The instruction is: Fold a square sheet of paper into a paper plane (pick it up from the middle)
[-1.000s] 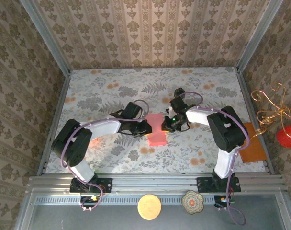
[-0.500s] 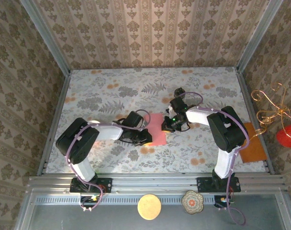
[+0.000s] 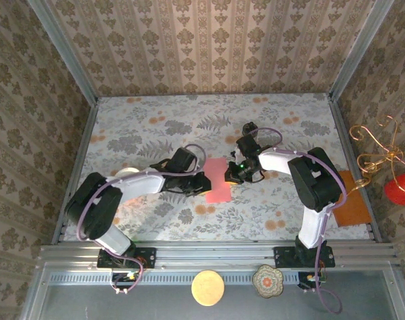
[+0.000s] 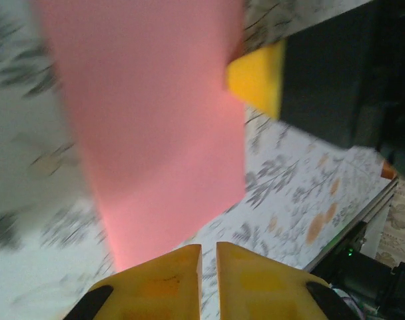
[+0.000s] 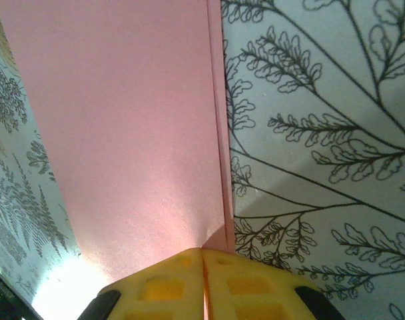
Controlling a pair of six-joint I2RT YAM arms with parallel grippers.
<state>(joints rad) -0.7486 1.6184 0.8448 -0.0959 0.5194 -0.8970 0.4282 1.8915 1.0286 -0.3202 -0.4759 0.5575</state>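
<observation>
Square sheet of paper (image 3: 218, 181) sits mid-table (image 3: 142, 133), already doubled over into a narrow pink rectangle, between the two grippers. Right wrist view shows two layers with the edges slightly offset along one long side (image 5: 217, 133). The right gripper (image 3: 230, 175) is at the sheet's right edge, its fingers (image 5: 169, 280) pressed together and clamped on the paper edge where the layers meet. The left gripper (image 3: 202, 185) is at the left edge; in its own view the fingers (image 4: 162, 273) are almost together with a thin slit between them, and the sheet's near edge (image 4: 156, 120) runs right up to the tips. Can't tell if any paper is actually nipped there. The right gripper's yellow fingertip (image 4: 256, 77) shows at the far edge. Risks, as I judge them: the arms pulling apart would tear or yank the thin sheet out of the right pinch. A left tip dragging across could slide the layers further off and set a crooked crease. If the left has no real hold, lifting would let that side droop and unfold.
</observation>
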